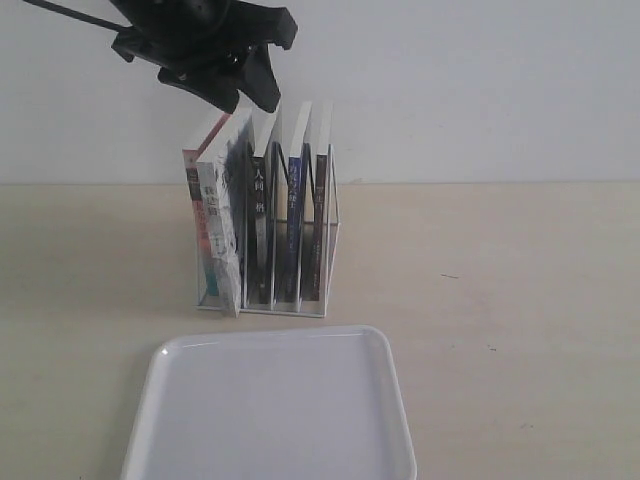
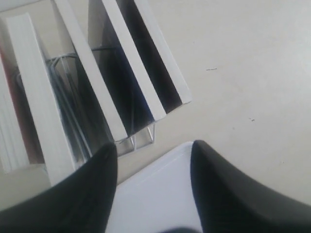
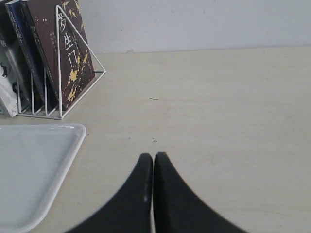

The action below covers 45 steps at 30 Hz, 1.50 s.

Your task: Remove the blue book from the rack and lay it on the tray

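Beneath my left gripper (image 1: 248, 98) and nearer the camera lies the tray (image 1: 270, 410), right under it stands the rack (image 1: 333, 230), and the blue book (image 1: 293, 215) stands upright just below and to the right-arm side of my spread, empty jaws, its top edge running front to back, while my right gripper (image 3: 153, 158), pressed together, hangs well apart

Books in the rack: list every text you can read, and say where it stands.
"罗生门": cover of the dark end book.
"人间" and "格": black spine; the rest is unclear.
Spine of the blue book: white characters, too blurred.
Print on the leftmost book: too small.
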{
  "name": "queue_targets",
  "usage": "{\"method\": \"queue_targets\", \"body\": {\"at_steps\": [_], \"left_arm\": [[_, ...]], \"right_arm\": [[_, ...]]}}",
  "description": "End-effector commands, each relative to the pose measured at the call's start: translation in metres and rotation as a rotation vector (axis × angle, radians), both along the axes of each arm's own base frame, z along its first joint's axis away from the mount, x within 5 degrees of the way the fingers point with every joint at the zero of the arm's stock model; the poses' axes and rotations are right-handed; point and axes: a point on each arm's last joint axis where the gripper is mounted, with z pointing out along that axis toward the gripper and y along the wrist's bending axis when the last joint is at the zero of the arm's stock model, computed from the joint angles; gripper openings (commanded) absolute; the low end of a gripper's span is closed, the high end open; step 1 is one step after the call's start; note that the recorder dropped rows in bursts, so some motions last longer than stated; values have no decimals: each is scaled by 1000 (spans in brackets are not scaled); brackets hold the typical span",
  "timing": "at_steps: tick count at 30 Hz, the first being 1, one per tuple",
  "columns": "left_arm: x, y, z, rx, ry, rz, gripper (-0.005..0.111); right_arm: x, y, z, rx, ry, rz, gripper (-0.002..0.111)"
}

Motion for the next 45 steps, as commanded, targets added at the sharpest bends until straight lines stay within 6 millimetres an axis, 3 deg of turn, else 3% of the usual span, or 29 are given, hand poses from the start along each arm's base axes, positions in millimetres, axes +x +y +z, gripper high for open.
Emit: {"method": "queue_targets", "body": {"at_steps": [1, 19, 26, 33, 45], "left_arm": [[4, -5, -8, 7, 0, -32, 45], [19, -22, -23, -54, -58, -67, 42], [15, -34, -32, 75, -105, -111, 42], [9, -54, -28, 70, -182, -48, 44], [17, -57, -35, 25, -157, 77, 44]], "right_arm": [[0, 0, 1, -7, -10, -1, 0], [0, 0, 1, -7, -10, -1, 0], [0, 0, 1, -7, -10, -1, 0], [0, 0, 1, -7, -10, -1, 0], [0, 0, 1, -7, -10, -1, 0]]}}
